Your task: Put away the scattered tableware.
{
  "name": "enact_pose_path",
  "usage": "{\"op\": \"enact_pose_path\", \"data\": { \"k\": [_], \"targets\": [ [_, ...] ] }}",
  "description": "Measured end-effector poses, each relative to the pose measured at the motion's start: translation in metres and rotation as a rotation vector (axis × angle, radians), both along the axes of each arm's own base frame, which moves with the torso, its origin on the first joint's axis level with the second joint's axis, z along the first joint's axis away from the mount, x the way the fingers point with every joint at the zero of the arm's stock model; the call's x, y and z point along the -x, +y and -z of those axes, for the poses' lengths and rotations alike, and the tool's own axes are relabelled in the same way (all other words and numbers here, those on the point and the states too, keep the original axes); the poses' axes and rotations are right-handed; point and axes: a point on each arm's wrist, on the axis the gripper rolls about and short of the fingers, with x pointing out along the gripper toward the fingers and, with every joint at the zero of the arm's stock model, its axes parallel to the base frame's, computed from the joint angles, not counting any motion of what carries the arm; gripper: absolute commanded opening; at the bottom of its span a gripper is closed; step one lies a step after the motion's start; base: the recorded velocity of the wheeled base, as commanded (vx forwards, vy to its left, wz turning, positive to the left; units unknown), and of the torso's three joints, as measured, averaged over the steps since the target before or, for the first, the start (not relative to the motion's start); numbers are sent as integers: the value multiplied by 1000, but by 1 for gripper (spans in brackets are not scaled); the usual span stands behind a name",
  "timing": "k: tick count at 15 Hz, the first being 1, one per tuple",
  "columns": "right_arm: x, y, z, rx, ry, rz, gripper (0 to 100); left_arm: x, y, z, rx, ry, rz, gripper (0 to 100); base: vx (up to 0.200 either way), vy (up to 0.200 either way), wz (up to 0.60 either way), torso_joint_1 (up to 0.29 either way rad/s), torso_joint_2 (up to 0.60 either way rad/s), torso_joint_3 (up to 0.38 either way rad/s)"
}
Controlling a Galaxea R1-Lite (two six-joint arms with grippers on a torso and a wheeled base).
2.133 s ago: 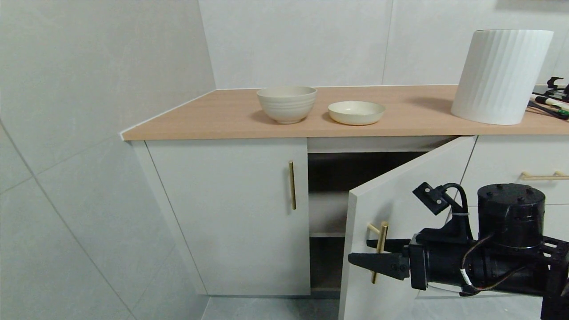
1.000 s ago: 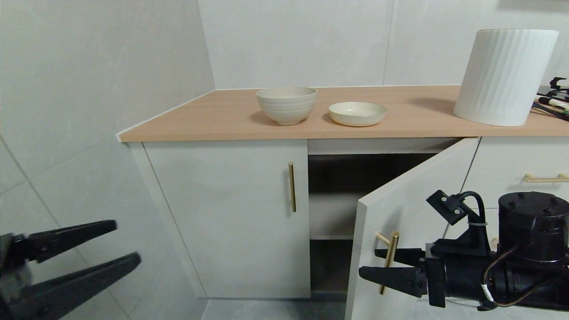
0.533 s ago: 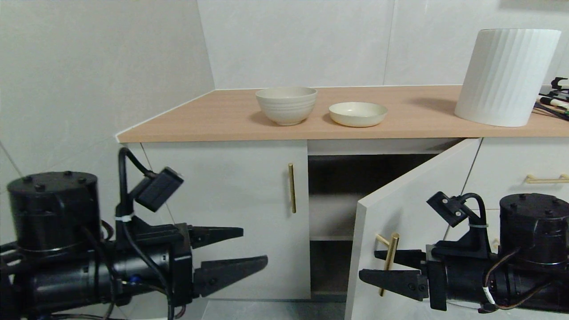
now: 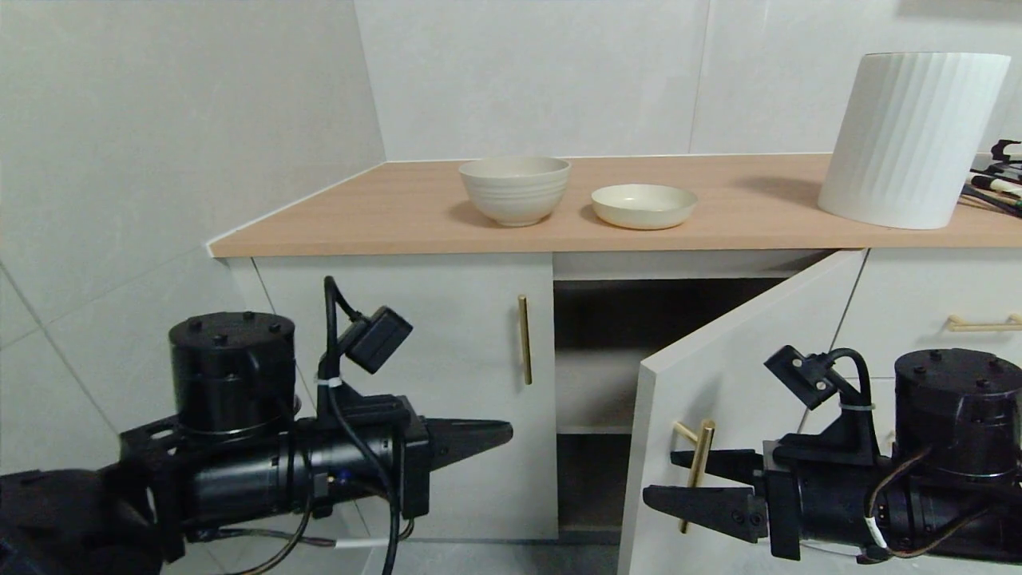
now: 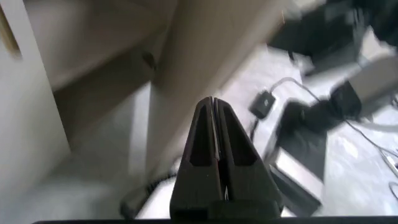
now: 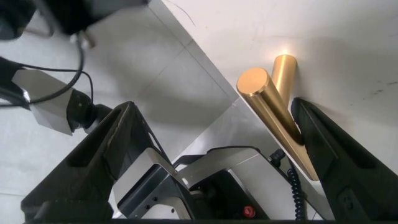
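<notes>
Head cam faces the white wood-topped cabinet (image 4: pixel 399 343) from further back; right wrist cam hugs its brass bar handle (image 4: pixel 707 439), which both views catch.

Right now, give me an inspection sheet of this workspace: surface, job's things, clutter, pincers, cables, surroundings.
Surface: wooden countertop above white cupboards.
Job's things: bowl and shallow dish side by side on the countertop, apart, upright.
Clutter: tall white ribbed container and pens at the countertop's right end.
Pincers: left pincer shut, before the closed door; right pincer open, fingers either side of the open door's brass handle.
Cables: black cable looped at each wrist.
Surroundings: tiled walls; shelf inside the open cupboard.
</notes>
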Motion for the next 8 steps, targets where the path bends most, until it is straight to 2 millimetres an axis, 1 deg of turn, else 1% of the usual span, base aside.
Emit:
{"op": "enact_pose_path", "data": {
  "k": [2,4,6,7,8],
  "targets": [
    [1,0,0,1,1,0,100,-22,-13,4,0,-4,3,0,0,0,0,0,0,0],
    [1,-1,0,2,1,1,100,-42,-27,17,12,-30,6,0,0,0,0,0,0,0],
    [2,-1,0,1,-1,1,100,-58,-41,37,28,-69,-18,0,0,0,0,0,0,0],
    [1,-1,0,4,-9,-2,100,-64,-49,49,23,-81,-60,0,0,0,0,0,0,0],
    [1,-1,-1,9,-21,-5,100,-71,-63,61,17,-109,-140,0,0,0,0,0,0,0]
  ]
}}
